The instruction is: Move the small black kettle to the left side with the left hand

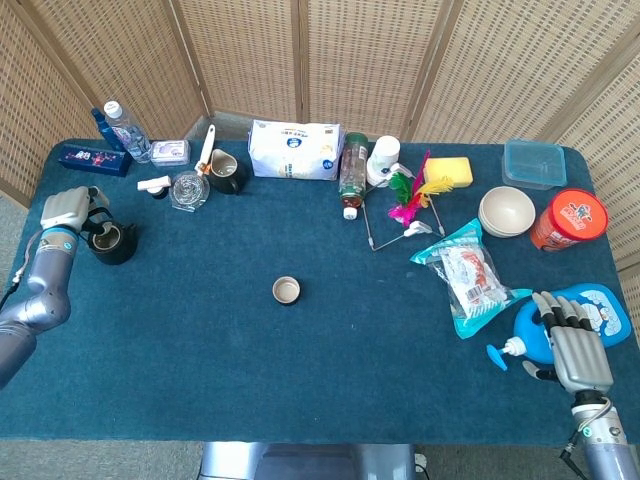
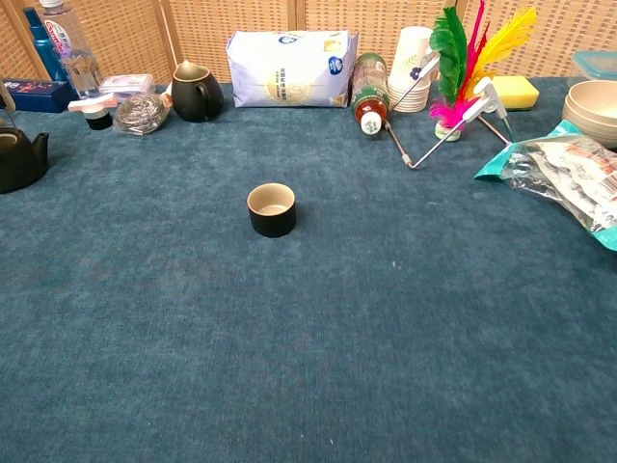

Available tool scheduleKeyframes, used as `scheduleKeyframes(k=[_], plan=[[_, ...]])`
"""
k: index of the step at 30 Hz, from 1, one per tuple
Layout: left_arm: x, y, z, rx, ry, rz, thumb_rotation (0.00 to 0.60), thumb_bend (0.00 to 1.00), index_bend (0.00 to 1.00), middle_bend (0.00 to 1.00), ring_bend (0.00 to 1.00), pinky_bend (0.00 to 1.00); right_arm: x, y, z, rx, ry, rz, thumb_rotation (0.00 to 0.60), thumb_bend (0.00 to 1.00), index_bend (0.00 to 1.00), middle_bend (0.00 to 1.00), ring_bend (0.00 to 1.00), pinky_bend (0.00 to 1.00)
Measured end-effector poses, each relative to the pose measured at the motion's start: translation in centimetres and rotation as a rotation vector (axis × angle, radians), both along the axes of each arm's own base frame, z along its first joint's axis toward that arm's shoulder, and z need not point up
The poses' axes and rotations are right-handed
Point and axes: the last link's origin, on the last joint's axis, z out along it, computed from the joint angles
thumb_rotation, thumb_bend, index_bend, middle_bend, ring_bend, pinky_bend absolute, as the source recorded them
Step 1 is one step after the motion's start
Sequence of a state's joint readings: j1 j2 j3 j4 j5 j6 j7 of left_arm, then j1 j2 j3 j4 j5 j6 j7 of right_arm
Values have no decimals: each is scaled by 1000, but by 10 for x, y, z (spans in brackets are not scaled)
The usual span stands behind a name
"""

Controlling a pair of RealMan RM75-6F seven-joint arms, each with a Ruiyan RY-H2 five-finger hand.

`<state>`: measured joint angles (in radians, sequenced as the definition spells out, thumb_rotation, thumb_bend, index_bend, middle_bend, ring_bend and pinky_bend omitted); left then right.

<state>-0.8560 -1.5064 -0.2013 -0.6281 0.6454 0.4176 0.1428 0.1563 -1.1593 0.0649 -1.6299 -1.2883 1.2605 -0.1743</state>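
Head view gives me the small black kettle [image 1: 109, 241] far over on the left side of the dark blue felt-covered table [image 1: 300, 380], standing upright near the table's left edge. My left hand [image 1: 66, 208] sits right at the kettle's thin wire handle, on its left, with the fingers curled around the handle. The chest view shows only the kettle's body [image 2: 19, 159] cut by the left border, with just a fingertip of that hand in frame.

My right hand [image 1: 572, 338] lies at the near right corner, fingers loosely spread and holding nothing, resting against a blue plastic bottle with a white neck [image 1: 527, 341] that lies on its side.

A small black cup with a pale inside [image 1: 286, 291] stands alone mid-table, well apart from the kettle. Along the back edge I see a white paper bag with blue print [image 1: 294, 150], a dark brown ceramic jug [image 1: 226, 171] and a clear water bottle [image 1: 127, 131]. To the right are a pink, green and yellow feather toy [image 1: 415, 190], a cream bowl [image 1: 506, 211] and an orange round tub [image 1: 568, 219].
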Motion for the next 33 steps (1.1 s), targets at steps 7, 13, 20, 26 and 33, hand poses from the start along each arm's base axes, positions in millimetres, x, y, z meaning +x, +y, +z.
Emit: scheduleKeyframes(k=[7,13,20,26,33], plan=[[9,-4,-2,-10,141,-97,600,662,569,745,667,874,1,0,-1,7,-3,1,600,0,0,0,0,0],[29,-13,-8,-12,210,-223,600,748,629,801,707,912,2,0,-1,12,-7,1,600,0,0,0,0,0],[49,-26,-5,-29,237,-344,600,748,652,826,720,919,3,1,2,8,-18,1,600,0,0,0,0,0],[68,-38,-4,-46,246,-471,600,747,649,831,719,920,3,0,3,6,-25,2,600,0,0,0,0,0],[100,-61,-11,-77,302,-686,600,740,640,831,709,920,4,0,3,8,-28,1,600,0,0,0,0,0]])
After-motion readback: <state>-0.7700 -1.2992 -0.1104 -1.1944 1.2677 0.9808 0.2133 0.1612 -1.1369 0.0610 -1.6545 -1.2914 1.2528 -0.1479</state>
